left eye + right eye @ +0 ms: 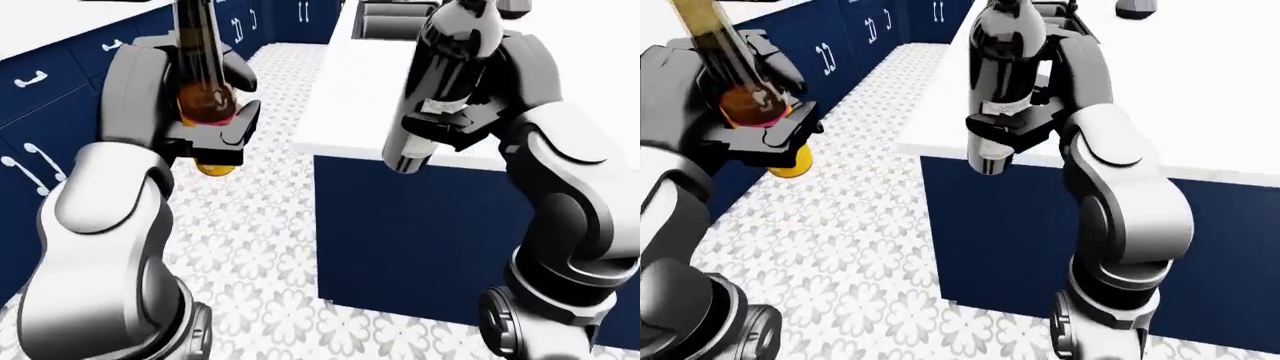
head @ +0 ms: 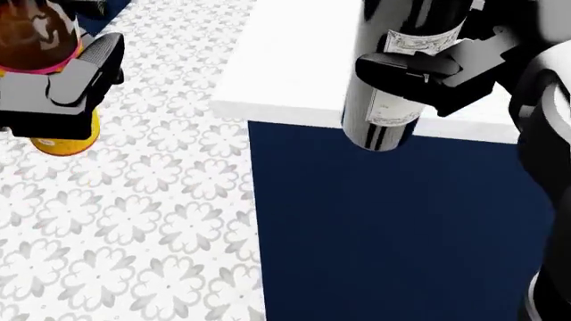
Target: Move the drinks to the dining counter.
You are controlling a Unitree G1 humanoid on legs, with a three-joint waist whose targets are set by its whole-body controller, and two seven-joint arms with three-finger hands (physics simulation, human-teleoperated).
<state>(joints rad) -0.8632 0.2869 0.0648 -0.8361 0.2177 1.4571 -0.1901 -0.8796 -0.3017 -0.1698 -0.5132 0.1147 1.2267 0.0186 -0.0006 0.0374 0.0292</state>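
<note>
Left-eye view — left hand (image 1: 205, 131) grips an amber-filled bottle (image 1: 203, 97), right hand (image 1: 445, 120) grips a dark wine bottle (image 1: 440, 75).

Both arms wear smooth, glossy silver-grey shells, rounded and bulbous at the joints, with darker charcoal segments between them. The left hand (image 1: 205, 139) and right hand (image 1: 450, 124) are matte black, built from blocky, angular fingers. Black ribbed cylindrical rings sit at the arm bases.

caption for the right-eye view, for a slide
Right hand holds a dark bottle, left hand an amber bottle.
</note>
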